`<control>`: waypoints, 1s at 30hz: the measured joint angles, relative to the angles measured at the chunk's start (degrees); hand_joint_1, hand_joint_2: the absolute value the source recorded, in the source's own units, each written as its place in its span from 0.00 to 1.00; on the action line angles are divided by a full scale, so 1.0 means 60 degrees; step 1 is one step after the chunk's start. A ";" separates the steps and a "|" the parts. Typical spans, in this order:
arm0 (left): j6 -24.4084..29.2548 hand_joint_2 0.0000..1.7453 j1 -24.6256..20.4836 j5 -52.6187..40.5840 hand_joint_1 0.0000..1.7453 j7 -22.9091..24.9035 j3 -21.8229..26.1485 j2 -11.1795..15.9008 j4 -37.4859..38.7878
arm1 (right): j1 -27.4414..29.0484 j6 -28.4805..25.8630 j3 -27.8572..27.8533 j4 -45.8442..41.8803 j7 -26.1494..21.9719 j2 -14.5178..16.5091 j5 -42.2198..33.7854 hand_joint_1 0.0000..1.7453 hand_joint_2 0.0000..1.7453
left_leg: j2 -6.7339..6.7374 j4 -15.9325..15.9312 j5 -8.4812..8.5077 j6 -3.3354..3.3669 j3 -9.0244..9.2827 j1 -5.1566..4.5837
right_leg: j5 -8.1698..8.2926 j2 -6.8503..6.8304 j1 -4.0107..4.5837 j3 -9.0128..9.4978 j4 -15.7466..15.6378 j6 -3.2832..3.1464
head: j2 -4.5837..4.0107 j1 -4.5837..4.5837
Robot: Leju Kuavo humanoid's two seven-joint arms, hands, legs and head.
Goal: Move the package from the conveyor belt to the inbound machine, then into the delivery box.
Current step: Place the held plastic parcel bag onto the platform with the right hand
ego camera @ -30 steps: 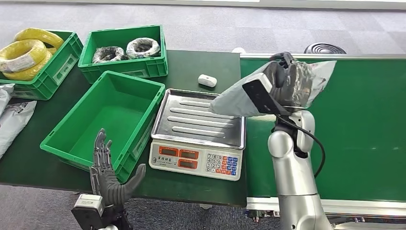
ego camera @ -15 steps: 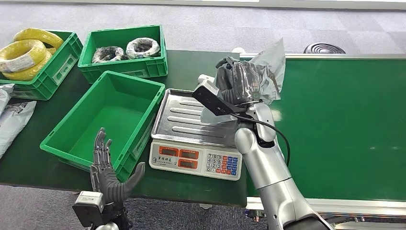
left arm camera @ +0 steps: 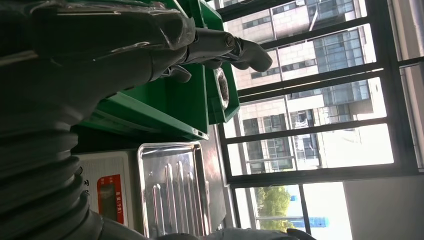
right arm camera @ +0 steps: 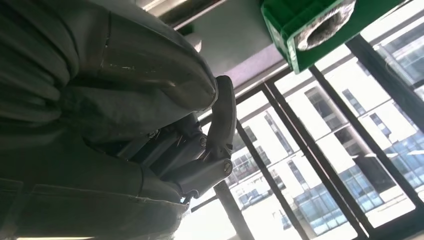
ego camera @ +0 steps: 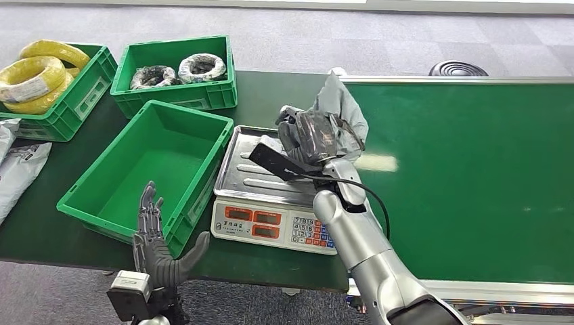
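Right hand (ego camera: 313,135) clamped around one grey package (ego camera: 338,108), held raised over the far right corner of the single steel-trayed scale (ego camera: 271,177), beside the conveyor belt (ego camera: 474,176). Left hand (ego camera: 154,237) spread, palm inward, holding nothing, near the front edge of the table (ego camera: 40,230). Just beyond that hand, one bare green box (ego camera: 156,159); farther off, two more green crates (ego camera: 172,71) of coiled cable.

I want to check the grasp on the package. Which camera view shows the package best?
The head view: it shows the grey package whole, held by the right hand above the scale's tray. The right wrist view shows a close grey surface against the fingers. The left wrist view shows, at most, a grey sliver at its edge.
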 joint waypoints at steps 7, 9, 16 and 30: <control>-0.0009 1.00 -0.0069 0.0000 0.00 0.0000 -0.0051 -0.0001 0.0102 | -0.0236 0.0835 -0.0163 0.1193 -0.0656 0.0108 -0.1887 0.00 1.00 | -0.0002 0.0000 0.0000 0.0000 0.0015 0.0000 | 0.0000 0.0000 0.0000 0.0014 -0.0002 0.0000 | 0.0000 0.0001; 0.0025 1.00 -0.0071 -0.0002 0.00 0.0000 -0.0056 -0.0003 0.0105 | -0.0332 0.0770 -0.0208 0.1511 -0.0581 0.0129 -0.2024 0.00 1.00 | -0.0003 0.0000 0.0000 0.0000 0.0021 0.0000 | 0.0000 -0.0001 0.0000 0.0020 -0.0002 0.0000 | 0.0000 0.0001; 0.0042 1.00 -0.0037 -0.0057 0.00 0.0082 -0.0056 -0.0008 0.0100 | -0.0464 0.0583 -0.0382 0.2141 -0.0481 0.0218 -0.2385 0.00 1.00 | -0.0007 0.0000 0.0001 0.0002 0.0056 0.0000 | -0.0001 -0.0005 -0.0002 0.0051 -0.0006 -0.0001 | 0.0000 0.0002; 0.0051 1.00 0.0143 -0.0208 0.00 0.0143 -0.0049 -0.0032 -0.0043 | -0.0464 0.0322 -0.0607 0.2308 -0.0663 0.0259 -0.2705 0.00 1.00 | -0.0010 0.0001 0.0010 0.0008 0.0073 -0.0001 | 0.0002 -0.0009 -0.0005 0.0078 -0.0008 0.0000 | -0.0001 0.0002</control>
